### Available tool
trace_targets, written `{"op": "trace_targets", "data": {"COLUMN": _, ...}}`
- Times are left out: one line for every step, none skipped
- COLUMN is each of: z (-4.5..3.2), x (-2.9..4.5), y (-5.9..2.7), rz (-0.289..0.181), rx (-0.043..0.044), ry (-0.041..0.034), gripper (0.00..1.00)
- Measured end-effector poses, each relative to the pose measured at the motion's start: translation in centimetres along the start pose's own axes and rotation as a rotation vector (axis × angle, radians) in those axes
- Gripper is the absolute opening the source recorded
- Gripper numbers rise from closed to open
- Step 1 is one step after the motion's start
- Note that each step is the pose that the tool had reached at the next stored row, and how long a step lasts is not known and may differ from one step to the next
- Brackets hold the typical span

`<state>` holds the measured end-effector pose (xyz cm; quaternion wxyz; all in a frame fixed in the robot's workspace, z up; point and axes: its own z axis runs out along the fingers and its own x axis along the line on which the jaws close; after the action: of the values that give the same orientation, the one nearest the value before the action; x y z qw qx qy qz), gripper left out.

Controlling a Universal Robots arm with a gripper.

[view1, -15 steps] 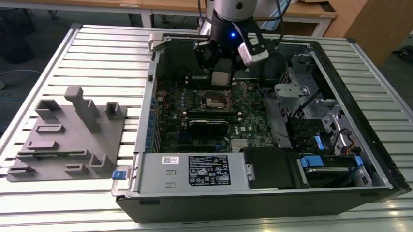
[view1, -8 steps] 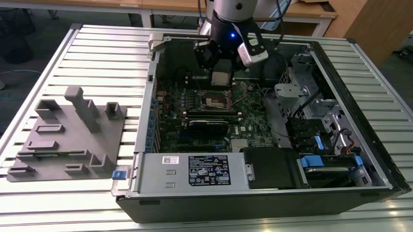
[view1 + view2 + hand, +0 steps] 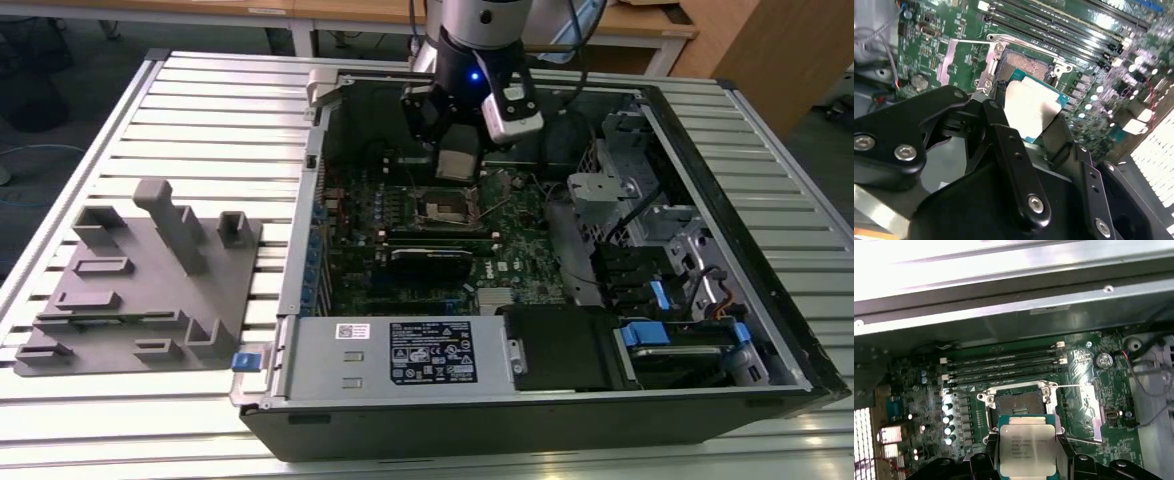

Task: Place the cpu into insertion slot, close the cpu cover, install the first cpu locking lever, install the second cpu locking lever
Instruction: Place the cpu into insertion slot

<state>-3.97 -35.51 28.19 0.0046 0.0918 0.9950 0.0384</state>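
Your arm (image 3: 478, 25) stands at the top of the exterior view, wrist near vertical, with a small blue light lit on its housing. The gripper (image 3: 457, 172) hangs below it, pointing down. In both wrist views, your black fingers (image 3: 998, 120) are closed against opposite edges of the cpu (image 3: 1027, 445). The chip is pinched flat between them, metal top showing. Linkage arms are drawn in behind the fingers.
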Motion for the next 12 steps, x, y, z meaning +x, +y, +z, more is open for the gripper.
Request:
{"op": "trace_targets", "data": {"z": 0.05, "x": 0.00, "y": 0.00, "rz": 0.018, "rx": 0.0000, "ry": -0.0014, "gripper": 0.54}}
{"op": "trace_targets", "data": {"z": 0.10, "x": 0.00, "y": -0.01, "rz": 0.035, "rx": 0.0001, "ry": -0.0028, "gripper": 0.54}}
{"op": "trace_targets", "data": {"z": 0.16, "x": 0.00, "y": -0.01, "rz": 0.055, "rx": 0.0001, "ry": -0.0043, "gripper": 0.54}}
{"op": "trace_targets", "data": {"z": 0.21, "x": 0.00, "y": -0.02, "rz": 0.073, "rx": 0.0001, "ry": -0.0056, "gripper": 0.54}}
{"op": "trace_targets", "data": {"z": 0.26, "x": 0.00, "y": -0.02, "rz": 0.091, "rx": 0.0002, "ry": -0.0070, "gripper": 0.54}}
{"op": "trace_targets", "data": {"z": 0.30, "x": 0.00, "y": -0.02, "rz": 0.109, "rx": 0.0002, "ry": -0.0084, "gripper": 0.54}}
{"op": "trace_targets", "data": {"z": 0.35, "x": 0.00, "y": -0.03, "rz": 0.127, "rx": 0.0003, "ry": -0.0098, "gripper": 0.54}}
{"op": "trace_targets", "data": {"z": 0.40, "x": 0.00, "y": -0.03, "rz": 0.144, "rx": 0.0004, "ry": -0.0112, "gripper": 0.54}}
{"op": "trace_targets", "data": {"z": 0.45, "x": 0.00, "y": -0.03, "rz": 0.162, "rx": 0.0003, "ry": -0.0126, "gripper": 0.54}}
{"op": "trace_targets", "data": {"z": 0.50, "x": 0.00, "y": -0.04, "rz": 0.181, "rx": 0.0004, "ry": -0.0140, "gripper": 0.54}}
{"op": "trace_targets", "data": {"z": 0.56, "x": 0.00, "y": -0.04, "rz": 0.200, "rx": 0.0005, "ry": -0.0155, "gripper": 0.54}}
{"op": "trace_targets", "data": {"z": 0.61, "x": 0.00, "y": -0.05, "rz": 0.218, "rx": 0.0005, "ry": -0.0169, "gripper": 0.54}}
